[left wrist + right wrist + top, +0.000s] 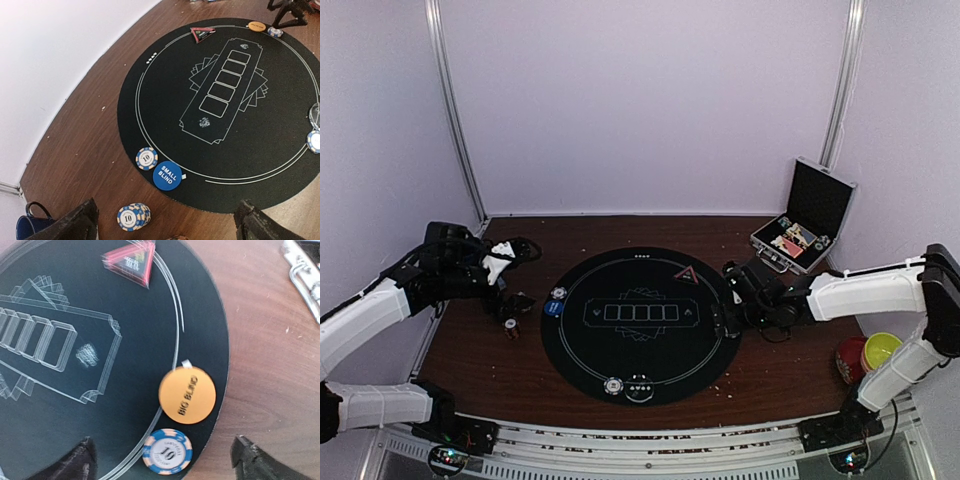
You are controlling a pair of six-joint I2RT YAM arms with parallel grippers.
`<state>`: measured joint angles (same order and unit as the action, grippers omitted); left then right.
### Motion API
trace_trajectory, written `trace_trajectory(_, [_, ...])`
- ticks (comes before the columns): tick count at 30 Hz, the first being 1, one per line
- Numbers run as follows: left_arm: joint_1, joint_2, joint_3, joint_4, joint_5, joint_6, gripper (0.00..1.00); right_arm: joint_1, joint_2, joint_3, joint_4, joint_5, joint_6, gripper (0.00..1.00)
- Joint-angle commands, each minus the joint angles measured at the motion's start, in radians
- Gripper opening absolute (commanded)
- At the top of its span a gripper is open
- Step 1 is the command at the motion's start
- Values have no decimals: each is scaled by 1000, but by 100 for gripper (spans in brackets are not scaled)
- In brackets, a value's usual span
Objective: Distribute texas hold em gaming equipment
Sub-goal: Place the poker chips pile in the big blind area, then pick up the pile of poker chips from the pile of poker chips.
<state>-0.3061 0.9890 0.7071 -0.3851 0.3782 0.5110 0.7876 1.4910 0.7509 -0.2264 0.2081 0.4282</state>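
Silver case (820, 200) holds chips (784, 223); left end effector (167, 222), right end effector (167, 461) gape empty.

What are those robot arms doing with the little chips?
They are setting up a poker game on the black mat. The right arm holds its jaws open over the orange Big Blind disc and a chip at the mat's edge. The left arm, jaws open too, hovers near the blue Small Blind disc, a lone chip and a small stack.
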Motion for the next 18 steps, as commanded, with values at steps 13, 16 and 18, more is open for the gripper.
trace_trajectory(13, [288,56,93,-97,-1,17,98,220,27,110,37,121,-17,100])
trace_trajectory(16, [347,101,82,-61,10,14,98,226,45,89,57,132,-14,100])
trace_trajectory(18, [394,156,86,-52,31,7,98,229,51,83,65,140,-13,100])
